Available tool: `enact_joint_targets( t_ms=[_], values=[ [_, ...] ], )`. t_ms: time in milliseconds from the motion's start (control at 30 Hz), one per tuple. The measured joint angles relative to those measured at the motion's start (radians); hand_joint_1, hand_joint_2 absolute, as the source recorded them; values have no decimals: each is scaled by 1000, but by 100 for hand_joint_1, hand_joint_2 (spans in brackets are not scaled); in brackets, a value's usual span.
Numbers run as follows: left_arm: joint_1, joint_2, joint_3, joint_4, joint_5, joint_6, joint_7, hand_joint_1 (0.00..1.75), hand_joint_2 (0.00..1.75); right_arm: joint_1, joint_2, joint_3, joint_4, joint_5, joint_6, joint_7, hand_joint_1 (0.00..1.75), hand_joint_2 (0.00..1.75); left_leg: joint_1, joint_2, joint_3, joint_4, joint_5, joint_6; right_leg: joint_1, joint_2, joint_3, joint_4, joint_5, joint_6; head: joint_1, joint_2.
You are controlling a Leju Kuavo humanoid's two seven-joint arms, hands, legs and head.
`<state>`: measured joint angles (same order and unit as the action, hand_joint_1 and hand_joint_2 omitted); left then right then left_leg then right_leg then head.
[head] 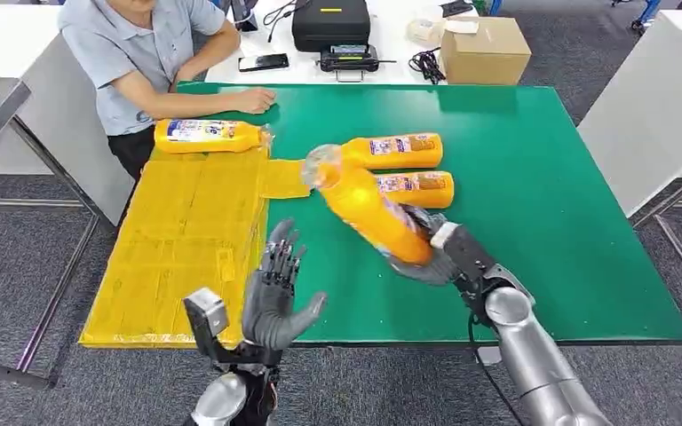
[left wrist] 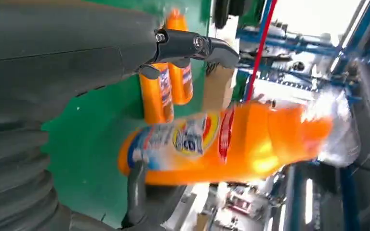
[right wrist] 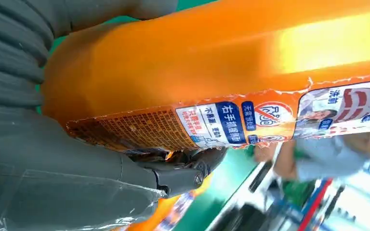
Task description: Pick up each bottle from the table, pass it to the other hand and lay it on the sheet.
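Handover pending: right hand [head: 426, 257] grasping lifted bottle [head: 368, 209] by its base, tilting it toward released left hand [head: 275, 297] waiting with fingers spread, needing a firm midbody clasp before letting go.

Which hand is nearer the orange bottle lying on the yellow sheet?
Left. The left hand hovers open beside the yellow sheet holding that orange bottle; the right hand is farther off.

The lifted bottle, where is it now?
In the head view, the right hand holds the bottle tilted above the green table, near two lying bottles.
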<state>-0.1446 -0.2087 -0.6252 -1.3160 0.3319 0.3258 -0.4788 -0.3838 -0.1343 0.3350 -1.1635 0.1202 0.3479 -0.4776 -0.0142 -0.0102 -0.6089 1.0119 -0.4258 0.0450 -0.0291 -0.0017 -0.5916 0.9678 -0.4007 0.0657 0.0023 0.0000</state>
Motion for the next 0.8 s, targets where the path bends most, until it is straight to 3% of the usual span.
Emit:
enact_joint_targets(
  t_ms=[333,567,800],
  values=[
    [-38,-18,-1,27,-37,8,-8,0,175,-41,22,61,27,14,2,-1,175,175,0,0,0,0,0,0,0,0,0,0,0,0,0,0],
    [-106,-55,39,51,-38,73,-56,0,175,-132,70,232,78,55,-6,-16,175,175,0,0,-1,0,0,0,0,0,-1,1,0,0,0,0],
    [-119,-63,62,44,-3,70,-42,0,175,-144,80,281,78,67,-25,-33,175,175,0,0,-1,0,0,0,0,0,-1,1,0,0,0,0]
  ],
)
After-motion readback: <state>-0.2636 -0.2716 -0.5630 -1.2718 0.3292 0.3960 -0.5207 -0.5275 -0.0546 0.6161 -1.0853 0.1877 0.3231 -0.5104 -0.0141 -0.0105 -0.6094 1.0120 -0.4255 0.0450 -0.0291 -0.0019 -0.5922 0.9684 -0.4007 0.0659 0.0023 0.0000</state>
